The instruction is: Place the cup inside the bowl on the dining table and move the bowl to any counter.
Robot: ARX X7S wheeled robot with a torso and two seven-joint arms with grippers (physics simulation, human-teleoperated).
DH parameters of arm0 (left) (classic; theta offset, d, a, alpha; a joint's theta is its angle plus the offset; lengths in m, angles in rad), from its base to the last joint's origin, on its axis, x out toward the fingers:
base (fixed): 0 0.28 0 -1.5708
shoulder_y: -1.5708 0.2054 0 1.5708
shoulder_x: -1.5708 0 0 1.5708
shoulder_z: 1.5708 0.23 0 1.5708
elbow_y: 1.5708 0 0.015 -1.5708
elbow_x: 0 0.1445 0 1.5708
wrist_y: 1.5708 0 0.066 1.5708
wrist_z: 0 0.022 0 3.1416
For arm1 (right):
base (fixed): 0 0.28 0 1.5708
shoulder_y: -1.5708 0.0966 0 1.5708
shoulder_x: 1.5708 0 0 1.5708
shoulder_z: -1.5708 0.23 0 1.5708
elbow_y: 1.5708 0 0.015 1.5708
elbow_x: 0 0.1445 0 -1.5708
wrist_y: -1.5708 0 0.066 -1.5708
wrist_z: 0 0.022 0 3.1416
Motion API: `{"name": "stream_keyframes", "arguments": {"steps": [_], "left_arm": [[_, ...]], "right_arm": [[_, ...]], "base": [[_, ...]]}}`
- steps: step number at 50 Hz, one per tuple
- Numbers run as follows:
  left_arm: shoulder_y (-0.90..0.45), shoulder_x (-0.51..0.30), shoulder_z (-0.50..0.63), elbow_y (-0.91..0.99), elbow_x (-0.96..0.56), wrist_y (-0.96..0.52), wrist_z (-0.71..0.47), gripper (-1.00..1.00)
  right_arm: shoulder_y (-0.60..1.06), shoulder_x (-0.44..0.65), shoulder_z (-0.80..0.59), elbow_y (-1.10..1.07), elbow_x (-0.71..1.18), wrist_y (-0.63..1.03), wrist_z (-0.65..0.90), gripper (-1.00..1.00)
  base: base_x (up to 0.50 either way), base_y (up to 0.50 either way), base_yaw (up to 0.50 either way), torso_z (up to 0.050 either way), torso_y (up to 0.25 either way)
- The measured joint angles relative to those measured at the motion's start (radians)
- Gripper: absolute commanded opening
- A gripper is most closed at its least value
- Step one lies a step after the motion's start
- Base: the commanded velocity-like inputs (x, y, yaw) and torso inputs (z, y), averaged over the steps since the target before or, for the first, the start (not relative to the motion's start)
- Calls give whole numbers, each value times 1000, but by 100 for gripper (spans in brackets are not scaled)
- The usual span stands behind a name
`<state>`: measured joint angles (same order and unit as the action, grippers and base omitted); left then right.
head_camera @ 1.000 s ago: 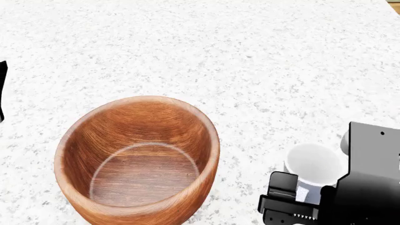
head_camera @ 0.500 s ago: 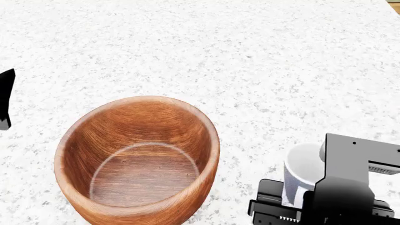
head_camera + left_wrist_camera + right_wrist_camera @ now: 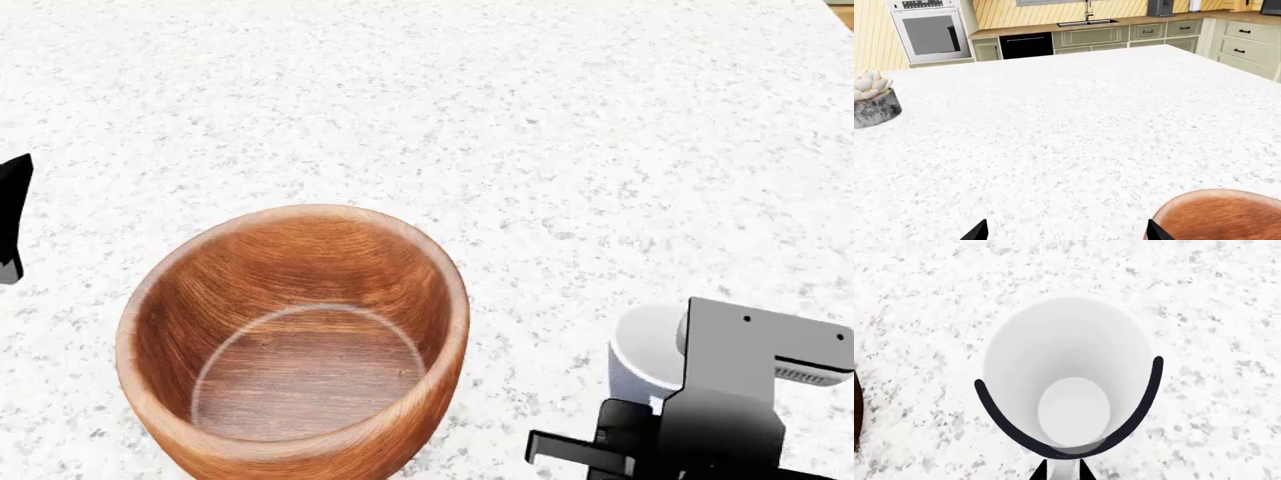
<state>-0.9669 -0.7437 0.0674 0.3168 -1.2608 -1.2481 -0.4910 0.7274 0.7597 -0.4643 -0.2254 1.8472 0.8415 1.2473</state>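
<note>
Moved: right end effector [image 3: 627, 445] shifted left over cup [image 3: 646, 352].
Jaws: right unclear; left [image 3: 1064, 232] apart.
Cup: light, rigid, slick; grip rim.

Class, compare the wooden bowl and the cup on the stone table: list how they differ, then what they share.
The reddish-brown wooden bowl is far wider than the small white-lined cup. The bowl shows dark wood grain inside; the cup's interior is plain white. The bowl stands free of both arms; the cup sits directly under the right claw. Both stand upright, open and empty on the white speckled stone table.
</note>
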Motion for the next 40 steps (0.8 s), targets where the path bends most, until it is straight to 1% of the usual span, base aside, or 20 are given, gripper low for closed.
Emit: {"name": "stream_keyframes", "arguments": {"steps": [9, 18, 28, 40], "left_arm": [[-2, 8, 11, -2, 4, 6, -4, 100], [-1, 4, 12, -1, 0, 9, -4, 100], [-4, 4, 18, -1, -3, 11, -9, 100], [-2, -1, 20, 0, -10, 14, -7, 100]], "right_arm": [[35, 12, 7, -27, 12, 7, 12, -100], [111, 7, 4, -37, 30, 30, 23, -100], [291, -33, -23, -10, 82, 100, 27, -100], [537, -119, -68, 86, 104, 203, -39, -100]], "base": [[0, 0, 0, 0, 0], [0, 0, 0, 0, 0], [0, 0, 0, 0, 1], [0, 0, 0, 0, 0]]}}
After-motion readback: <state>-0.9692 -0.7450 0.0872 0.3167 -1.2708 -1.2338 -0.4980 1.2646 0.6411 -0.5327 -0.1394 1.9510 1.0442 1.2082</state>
